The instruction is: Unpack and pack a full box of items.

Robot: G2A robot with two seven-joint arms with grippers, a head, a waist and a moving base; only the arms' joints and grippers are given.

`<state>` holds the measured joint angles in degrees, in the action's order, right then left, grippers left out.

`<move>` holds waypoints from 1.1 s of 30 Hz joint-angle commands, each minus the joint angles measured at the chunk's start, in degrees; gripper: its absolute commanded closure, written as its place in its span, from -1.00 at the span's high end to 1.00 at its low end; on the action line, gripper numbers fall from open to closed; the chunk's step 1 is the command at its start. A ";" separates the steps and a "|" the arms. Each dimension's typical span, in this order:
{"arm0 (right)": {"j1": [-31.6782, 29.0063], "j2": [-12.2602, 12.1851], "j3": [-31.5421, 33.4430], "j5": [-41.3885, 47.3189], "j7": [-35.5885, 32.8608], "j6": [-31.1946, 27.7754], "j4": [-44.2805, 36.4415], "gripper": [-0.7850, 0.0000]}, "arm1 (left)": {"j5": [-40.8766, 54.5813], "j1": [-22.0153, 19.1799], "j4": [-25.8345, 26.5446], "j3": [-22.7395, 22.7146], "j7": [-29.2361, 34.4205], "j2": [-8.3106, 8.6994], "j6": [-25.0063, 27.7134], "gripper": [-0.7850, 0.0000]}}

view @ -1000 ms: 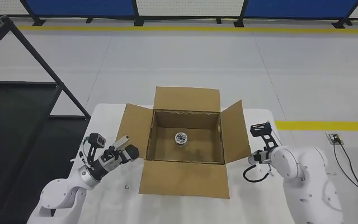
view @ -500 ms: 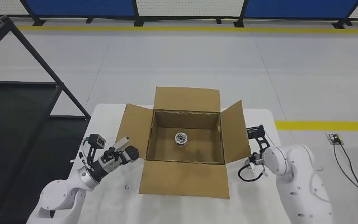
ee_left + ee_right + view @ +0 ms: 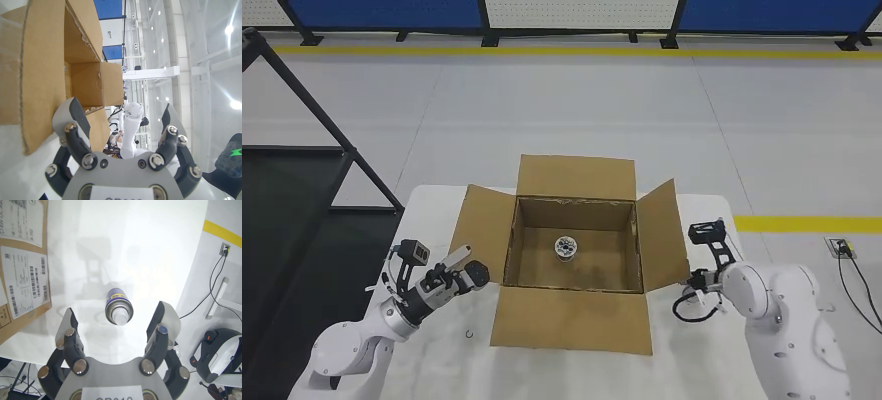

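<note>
Box [image 3: 572,318] open, small round item [image 3: 565,245] inside; left end effector [image 3: 121,103], right end effector [image 3: 115,307] both spread, empty.

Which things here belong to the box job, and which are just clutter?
Job: box; round item inside it; upright can.
Lying about: socket; cable; black frame; yellow line.

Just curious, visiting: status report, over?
Left gripper open beside box flap; right gripper open above upright spray can. One small item in box. Nothing blocking.
</note>
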<state>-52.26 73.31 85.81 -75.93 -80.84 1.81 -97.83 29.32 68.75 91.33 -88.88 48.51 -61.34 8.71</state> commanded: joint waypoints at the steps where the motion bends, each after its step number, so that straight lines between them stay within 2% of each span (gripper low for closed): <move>1: -1.32 -0.14 1.87 0.38 1.44 1.53 -5.05 1.00 | 0.03 -0.01 0.00 -0.02 0.00 0.03 -0.01 1.00; 5: -4.75 -0.26 5.21 1.76 6.56 4.86 -17.38 1.00 | 0.22 0.02 -0.19 -0.18 0.06 0.09 0.05 1.00; 9: -7.33 -0.04 5.73 2.85 13.86 8.37 -28.24 1.00 | 0.65 0.20 -0.50 -0.48 0.02 0.15 0.31 1.00; 12: -8.04 0.04 3.64 4.18 17.87 6.93 -33.35 1.00 | 1.20 0.33 -0.68 -0.80 -0.25 0.18 0.36 1.00; 15: -6.49 0.03 -1.08 5.94 18.47 1.92 -34.05 1.00 | 1.51 0.39 -0.80 -1.03 -0.31 0.22 0.38 1.00; 18: -1.56 0.18 -7.36 6.01 15.76 -1.82 -29.56 1.00 | 2.16 0.48 -0.88 -1.33 -0.36 0.25 0.44 1.00; 21: 4.55 0.91 -14.53 7.15 14.31 -2.29 -21.84 1.00 | 2.84 0.58 -1.01 -1.70 -0.50 0.28 0.61 1.00; 27: 14.95 3.29 -26.38 10.14 15.87 0.22 -3.62 1.00 | 3.52 0.63 -1.47 -2.35 -0.46 0.38 0.80 1.00; 33: 25.08 6.95 -36.96 14.03 17.15 2.15 15.34 1.00 | 3.88 0.63 -1.71 -3.05 -0.24 0.52 0.75 1.00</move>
<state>-28.74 79.68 50.40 -62.62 -64.20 3.68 -86.51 33.16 69.36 89.62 -91.83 48.27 -60.84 9.48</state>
